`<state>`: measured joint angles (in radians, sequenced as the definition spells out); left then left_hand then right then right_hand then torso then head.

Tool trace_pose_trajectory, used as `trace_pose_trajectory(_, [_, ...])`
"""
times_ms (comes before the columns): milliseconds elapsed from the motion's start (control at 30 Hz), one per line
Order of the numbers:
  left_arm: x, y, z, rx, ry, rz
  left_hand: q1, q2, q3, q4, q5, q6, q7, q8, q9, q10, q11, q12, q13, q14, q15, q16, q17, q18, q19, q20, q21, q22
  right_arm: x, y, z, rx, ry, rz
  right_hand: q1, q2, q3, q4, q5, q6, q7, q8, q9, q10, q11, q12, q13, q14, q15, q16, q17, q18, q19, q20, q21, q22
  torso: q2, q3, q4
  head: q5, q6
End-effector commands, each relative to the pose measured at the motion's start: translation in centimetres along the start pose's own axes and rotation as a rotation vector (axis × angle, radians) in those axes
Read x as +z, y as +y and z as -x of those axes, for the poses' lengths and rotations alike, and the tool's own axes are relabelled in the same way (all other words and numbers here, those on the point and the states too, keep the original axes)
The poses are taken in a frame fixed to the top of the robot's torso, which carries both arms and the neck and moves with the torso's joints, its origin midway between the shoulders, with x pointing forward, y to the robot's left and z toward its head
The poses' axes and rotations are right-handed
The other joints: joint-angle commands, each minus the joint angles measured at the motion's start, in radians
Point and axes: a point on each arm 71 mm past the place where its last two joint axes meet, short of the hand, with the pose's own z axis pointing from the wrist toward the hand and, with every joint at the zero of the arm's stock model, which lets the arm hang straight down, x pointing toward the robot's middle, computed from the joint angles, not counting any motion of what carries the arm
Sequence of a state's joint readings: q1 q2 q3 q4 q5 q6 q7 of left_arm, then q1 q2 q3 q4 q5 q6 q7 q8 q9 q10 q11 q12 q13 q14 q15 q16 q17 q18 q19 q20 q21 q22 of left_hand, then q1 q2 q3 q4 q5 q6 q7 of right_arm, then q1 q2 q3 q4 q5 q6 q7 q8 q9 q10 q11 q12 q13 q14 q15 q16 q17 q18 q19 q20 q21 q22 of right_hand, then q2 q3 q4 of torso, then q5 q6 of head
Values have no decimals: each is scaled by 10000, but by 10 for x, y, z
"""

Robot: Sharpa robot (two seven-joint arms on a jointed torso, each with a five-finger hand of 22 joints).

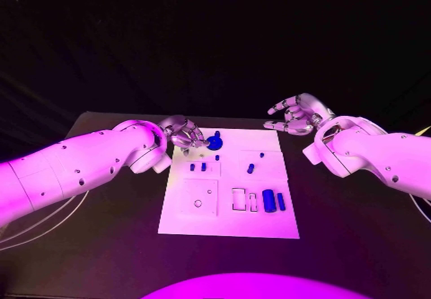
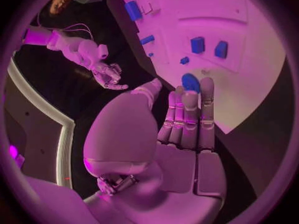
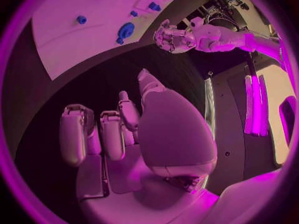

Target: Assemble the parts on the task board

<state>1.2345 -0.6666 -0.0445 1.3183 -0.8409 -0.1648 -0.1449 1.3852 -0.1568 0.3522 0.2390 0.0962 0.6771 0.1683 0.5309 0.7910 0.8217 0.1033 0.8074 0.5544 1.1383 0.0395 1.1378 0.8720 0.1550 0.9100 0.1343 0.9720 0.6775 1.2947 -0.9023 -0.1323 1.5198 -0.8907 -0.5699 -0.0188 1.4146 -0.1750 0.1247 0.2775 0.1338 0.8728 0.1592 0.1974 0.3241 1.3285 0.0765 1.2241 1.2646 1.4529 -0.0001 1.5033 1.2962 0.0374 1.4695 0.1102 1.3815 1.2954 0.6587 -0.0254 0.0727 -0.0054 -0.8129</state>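
The task board (image 1: 230, 212) is lying in the middle of the black table (image 1: 341, 237), with small blue parts scattered over it. A round blue part (image 1: 215, 142) is sitting near the board's far edge, toward its far left corner. Two small blue pegs (image 1: 198, 166) are standing on the left half of the board, just behind a square recessed panel with a small hole. On the right half another small peg (image 1: 250, 168) is standing, and two larger blue cylinders (image 1: 274, 200) are lying side by side near the board's right edge, next to empty rectangular slots.

The left hand (image 1: 182, 133) is hovering at the board's far left corner, just beside the round blue part — its fingers are lying straight and close together in the left wrist view (image 2: 187, 119), gripping nothing, with the round part (image 2: 191, 81) just beyond the fingertips.

The right hand (image 1: 296, 114) is hanging above the table past the board's far right corner, well apart from the parts — its fingers (image 3: 102, 134) are loosely curled yet apart, holding nothing.
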Motion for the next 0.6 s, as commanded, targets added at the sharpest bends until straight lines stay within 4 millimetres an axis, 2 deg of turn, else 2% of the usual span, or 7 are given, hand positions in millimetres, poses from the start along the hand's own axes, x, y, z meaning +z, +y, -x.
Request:
trace_pose_trajectory(33, [2,-15,-5,690,-163,-1227,586,-390,1178,55,57,220,59,-527,-931,-336,71,-817,-847,-1213,91,-931,-863,282,-257,135,-750,-500,0,0,0,10,-16,47,-285,50,254,92,90,-109,-1,208,63,-425,-33,-290,-247,787,-38,-213,1221,111,173,-122,-243,1518,21,-11,-10,-22,55])
trace_pose_trajectory(67, [3,-19,-7,1001,-189,-1528,681,-605,1596,-106,30,385,82,-770,-1496,-261,130,-1228,-1396,-1447,150,-1249,-1266,270,-306,185,-1120,-730,0,0,0,11,-18,53,-270,52,268,89,90,-120,-2,219,63,-592,-36,-516,-444,751,-41,-293,1103,139,121,-122,-377,1441,21,-9,-11,-25,68])
trace_pose_trajectory(100, [4,-22,-9,1331,-203,-1789,736,-707,1761,-272,21,433,111,-919,-1802,-326,193,-1516,-1723,-1548,178,-1391,-1481,272,-316,210,-1270,-820,0,0,0,13,-17,61,-266,52,273,90,89,-123,-4,226,64,-644,-37,-591,-510,742,-41,-314,1077,149,104,-124,-425,1414,16,-8,-8,-32,75])
trace_pose_trajectory(167, [7,-25,-13,2040,-192,-2193,793,-785,1859,-476,16,432,87,-1083,-2081,-290,201,-1701,-1982,-1526,174,-1392,-1621,278,-268,207,-1297,-836,0,0,0,15,-15,73,-249,59,289,85,91,-126,-6,238,65,-663,-40,-627,-544,721,-45,-361,1013,169,67,-125,-525,1358,11,-5,-13,-31,73])
trace_pose_trajectory(367, [14,-28,-24,3797,-14,-2674,764,-922,1897,-763,11,547,102,-1269,-2468,-247,242,-1981,-2373,-1456,192,-1298,-1787,274,-219,207,-1233,-780,0,1,-1,21,3,98,-239,61,298,83,90,-126,-8,247,66,-686,-42,-666,-579,708,-47,-393,969,180,47,-127,-578,1327,13,8,-8,-30,101])
trace_pose_trajectory(600, [26,-28,-36,5268,341,-2670,490,-1080,1773,-894,25,782,72,-1512,-2951,-240,270,-2323,-2852,-1178,228,-671,-1814,282,-29,237,-1010,-629,1,2,-2,29,33,129,-231,58,303,80,90,-126,-9,252,67,-701,-42,-690,-602,703,-48,-405,956,185,37,-128,-608,1311,27,-8,-22,-16,125])
